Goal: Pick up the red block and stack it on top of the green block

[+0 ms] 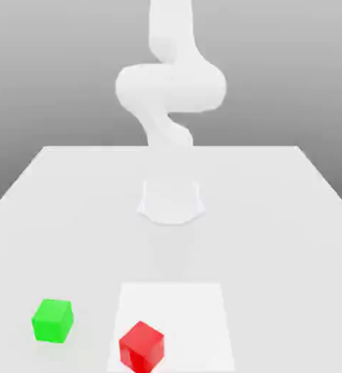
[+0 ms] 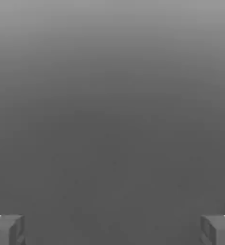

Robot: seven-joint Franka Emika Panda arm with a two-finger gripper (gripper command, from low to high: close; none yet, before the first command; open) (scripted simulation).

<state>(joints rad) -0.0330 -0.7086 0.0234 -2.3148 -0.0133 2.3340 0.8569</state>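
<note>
The red block (image 1: pixel 141 346) is a small bright red cube on the white table near the front edge, resting on the corner of a paler square patch. The green block (image 1: pixel 52 320), a cube of the same size, sits apart from it toward the exterior view's left. In the hand view my gripper (image 2: pixel 112 230) is open, its two grey fingertips (image 2: pixel 7 229) far apart with nothing between them and plain grey background behind. The white arm (image 1: pixel 170 87) rises from its base and leaves the top of the exterior view.
The arm's round base (image 1: pixel 172 200) stands at the middle of the white table (image 1: pixel 276 218). A paler square patch (image 1: pixel 181 313) lies on the table in front of the base. The table's back edge runs across behind the arm.
</note>
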